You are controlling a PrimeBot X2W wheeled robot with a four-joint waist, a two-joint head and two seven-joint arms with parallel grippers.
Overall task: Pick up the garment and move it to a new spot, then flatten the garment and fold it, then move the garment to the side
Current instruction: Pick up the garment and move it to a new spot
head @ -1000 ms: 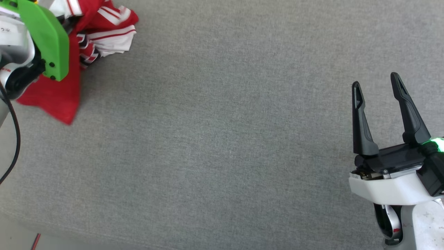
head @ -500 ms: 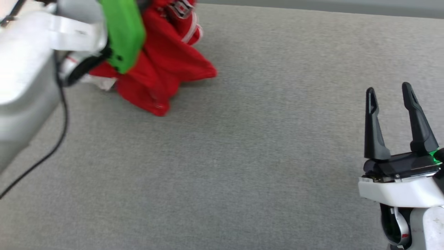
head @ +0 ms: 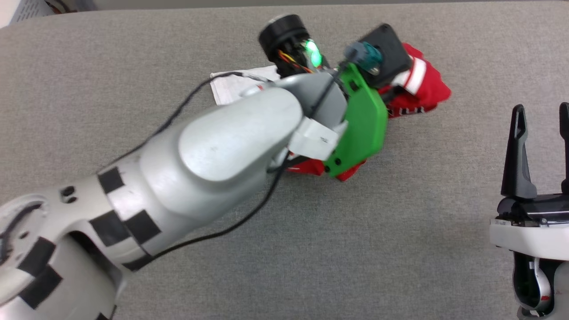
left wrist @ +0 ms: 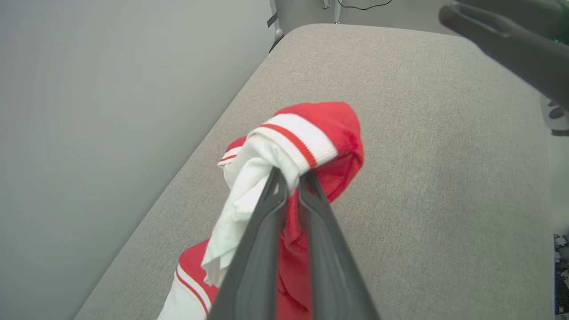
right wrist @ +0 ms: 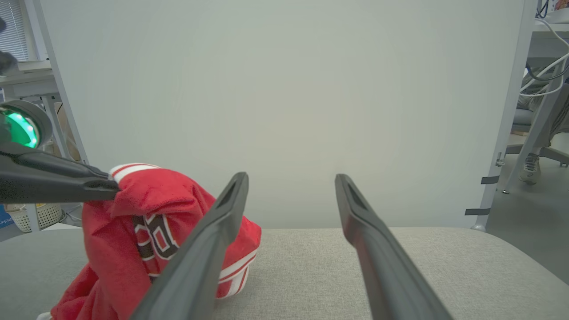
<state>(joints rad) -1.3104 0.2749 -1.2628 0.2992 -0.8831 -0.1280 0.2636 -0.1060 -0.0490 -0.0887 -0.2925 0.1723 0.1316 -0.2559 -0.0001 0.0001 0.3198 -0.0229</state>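
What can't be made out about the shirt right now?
- Head view: most of the garment, under the left arm.
- Head view: right gripper's outer finger, cut by the right edge.
- Right wrist view: garment's print, half behind a finger.
- Left wrist view: garment's lower part, past the bottom edge.

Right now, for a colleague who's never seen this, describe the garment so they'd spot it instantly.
On the grey fabric table, look toward its far edge, where the left gripper pinches a crumpled T-shirt. It is red with white sleeves and red-striped white trim.
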